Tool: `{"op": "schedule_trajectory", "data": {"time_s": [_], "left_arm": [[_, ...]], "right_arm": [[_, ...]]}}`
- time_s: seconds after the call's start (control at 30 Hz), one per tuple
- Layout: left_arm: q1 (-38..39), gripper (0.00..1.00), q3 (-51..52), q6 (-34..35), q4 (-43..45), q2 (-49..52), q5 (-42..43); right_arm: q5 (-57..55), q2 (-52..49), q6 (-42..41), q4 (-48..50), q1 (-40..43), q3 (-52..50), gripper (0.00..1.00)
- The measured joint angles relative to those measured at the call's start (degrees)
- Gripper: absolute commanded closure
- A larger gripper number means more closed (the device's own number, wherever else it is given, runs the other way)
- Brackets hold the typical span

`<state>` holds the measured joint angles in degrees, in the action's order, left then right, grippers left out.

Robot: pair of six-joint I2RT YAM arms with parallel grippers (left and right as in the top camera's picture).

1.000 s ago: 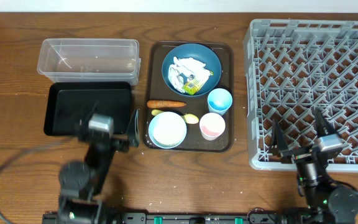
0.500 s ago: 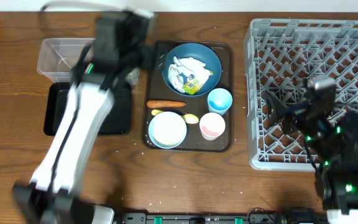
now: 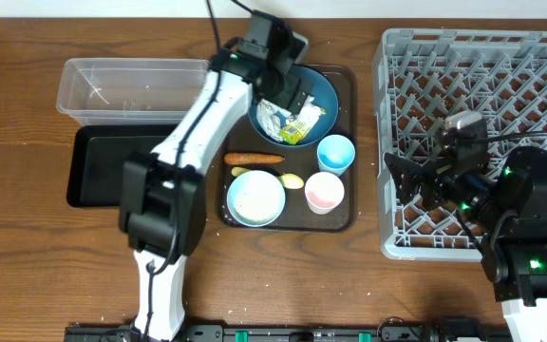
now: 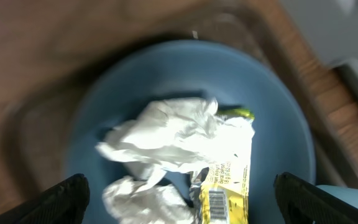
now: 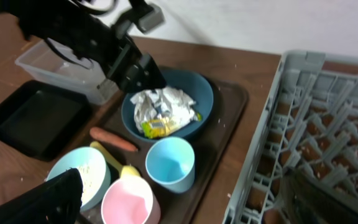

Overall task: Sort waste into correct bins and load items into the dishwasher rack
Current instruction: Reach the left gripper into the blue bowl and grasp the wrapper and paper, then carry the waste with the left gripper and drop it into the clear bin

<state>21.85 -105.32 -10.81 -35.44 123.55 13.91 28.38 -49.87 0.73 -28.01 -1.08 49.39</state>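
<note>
Far left, the clear tub (image 3: 133, 85) sat at the back of the table (image 3: 27, 237), with the black tray (image 3: 103, 171) right in front of it, long sides touching or nearly so. I had the left arm reached across both of them, and the left gripper (image 3: 291, 93) hung over the dark blue plate (image 3: 323, 87) with its fingers spread wide, holding nothing. The wrist view was blurred, but both fingertips showed at the bottom corners, well apart. The plate sat at the back of the brown serving tray (image 3: 348, 85). Crumpled white paper (image 3: 275, 116) was piled on it, with the yellow-green wrapper (image 3: 297, 130) against the paper's right side. In front of the plate the carrot (image 3: 253, 159) lay crosswise on the serving tray, and the pale yellow spoon (image 3: 291, 180) lay just in front of that. The white bowl (image 3: 229, 204) stood at the serving tray's front left with rice grains (image 3: 254, 197) inside. The light blue cup (image 3: 336, 152) and pink cup (image 3: 324, 192) stood upright to its right, blue behind pink. On the right, I held the right gripper (image 3: 411, 182) over the left edge of the grey rack (image 3: 501, 85), fingers spread and gripping nothing, pointed toward the serving tray.
</note>
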Motion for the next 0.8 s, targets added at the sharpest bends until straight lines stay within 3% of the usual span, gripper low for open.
{"op": "schedule_trajectory", "data": {"time_s": [0.6,0.63,0.7,0.8], "left_arm": [[0.5,0.03,-0.5,3.3,4.2,11.3,-1.7],[0.5,0.08,-0.6,3.3,4.2,11.3,-1.7],[0.5,0.28,-0.6,3.7,4.2,11.3,-2.0],[0.5,0.73,-0.6,3.5,4.1,11.3,-2.1]], "right_arm": [[-2.5,0.0,0.0,-2.2,0.0,0.0,0.01],[-2.5,0.0,0.0,-2.2,0.0,0.0,0.01],[-2.5,0.0,0.0,-2.2,0.0,0.0,0.01],[-2.5,0.0,0.0,-2.2,0.0,0.1,0.01]]}}
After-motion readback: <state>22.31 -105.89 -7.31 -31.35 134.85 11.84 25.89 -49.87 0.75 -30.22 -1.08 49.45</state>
